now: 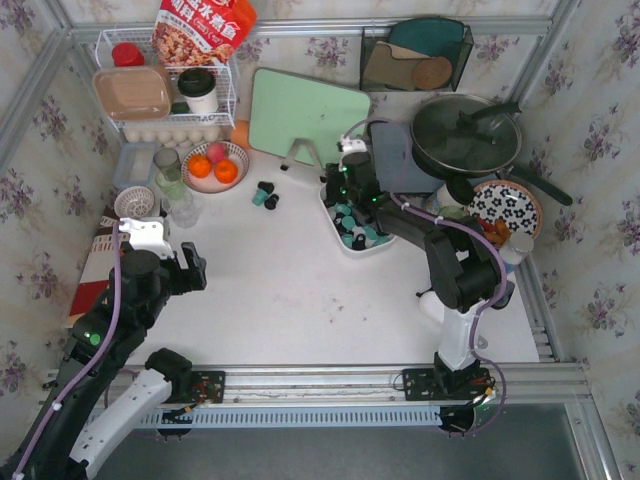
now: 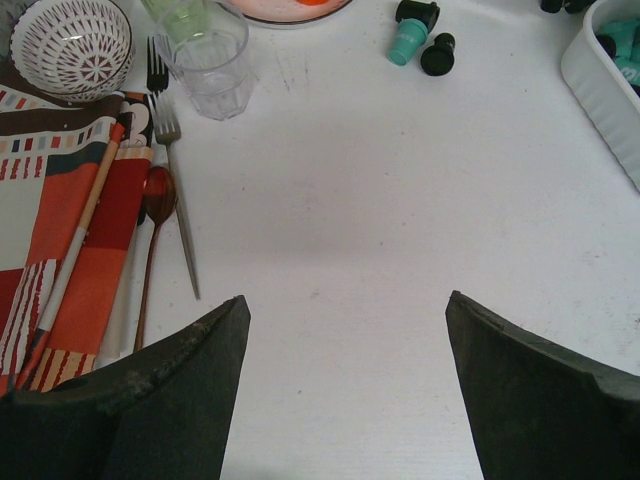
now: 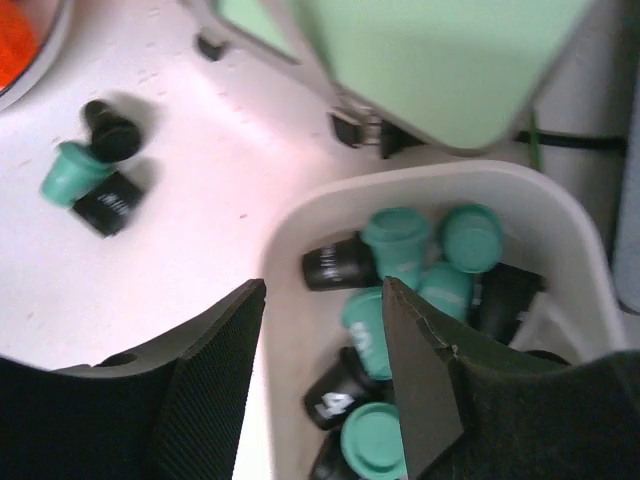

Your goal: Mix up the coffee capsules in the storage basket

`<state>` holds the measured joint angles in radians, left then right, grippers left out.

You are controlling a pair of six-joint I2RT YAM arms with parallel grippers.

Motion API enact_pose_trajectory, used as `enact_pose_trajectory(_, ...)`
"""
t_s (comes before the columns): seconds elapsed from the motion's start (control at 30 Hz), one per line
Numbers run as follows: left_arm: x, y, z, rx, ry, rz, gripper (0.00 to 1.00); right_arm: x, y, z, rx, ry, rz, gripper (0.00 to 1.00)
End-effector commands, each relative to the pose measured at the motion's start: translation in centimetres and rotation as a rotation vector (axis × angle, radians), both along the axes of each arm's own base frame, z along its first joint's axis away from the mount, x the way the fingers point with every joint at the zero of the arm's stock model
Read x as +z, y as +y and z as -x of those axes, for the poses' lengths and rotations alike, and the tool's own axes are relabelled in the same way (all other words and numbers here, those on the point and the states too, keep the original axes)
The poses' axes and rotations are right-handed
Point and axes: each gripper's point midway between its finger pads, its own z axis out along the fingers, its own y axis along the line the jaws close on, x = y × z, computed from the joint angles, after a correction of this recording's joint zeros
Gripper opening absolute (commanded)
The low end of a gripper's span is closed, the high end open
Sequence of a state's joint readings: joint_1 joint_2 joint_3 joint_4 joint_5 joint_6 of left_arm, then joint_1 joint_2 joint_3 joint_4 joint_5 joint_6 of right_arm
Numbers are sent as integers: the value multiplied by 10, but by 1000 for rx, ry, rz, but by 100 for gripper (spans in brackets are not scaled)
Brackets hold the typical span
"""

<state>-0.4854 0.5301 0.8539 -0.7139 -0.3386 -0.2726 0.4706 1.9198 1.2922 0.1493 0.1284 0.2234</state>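
Observation:
The white storage basket [image 1: 352, 251] stands right of the table's middle and holds several teal and black coffee capsules [image 1: 352, 222]. In the right wrist view the capsules [image 3: 400, 240] lie jumbled inside the basket [image 3: 430, 183]. My right gripper [image 3: 322, 287] is open at the basket's far-left end; one finger is above its left wall, and the other is above the capsules. It grips nothing. Three loose capsules [image 1: 265, 195], one teal and two black, lie on the table left of the basket; they also show in the right wrist view [image 3: 68, 180]. My left gripper [image 2: 347, 298] is open and empty above bare table.
A drinking glass [image 2: 210, 60], patterned bowl [image 2: 72, 45], fork [image 2: 175, 190] and striped cloth [image 2: 60, 230] lie at the left. A green cutting board [image 1: 305, 115], frying pan [image 1: 465, 135], fruit bowl [image 1: 215, 165], wire rack [image 1: 165, 90] and floral plate [image 1: 505, 205] line the back and right.

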Motion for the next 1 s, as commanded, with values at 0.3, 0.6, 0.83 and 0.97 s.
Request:
enact_pose_trajectory(0.3, 9, -2, -1, 0, -36, 43, 82, 10, 132, 6, 234, -85, -28, 65)
enact_pose_trajectory(0.6, 11, -2, 1, -3, -45, 55, 82, -42, 154, -19, 24, 36, -198, 68)
enact_pose_trajectory(0.83, 12, -3, 3, -12, -53, 65, 82, -68, 174, -23, 21, 71, -224, 70)
enact_pose_trajectory(0.97, 14, -5, 4, -19, -59, 74, 82, -76, 181, -24, 36, 80, -217, 72)
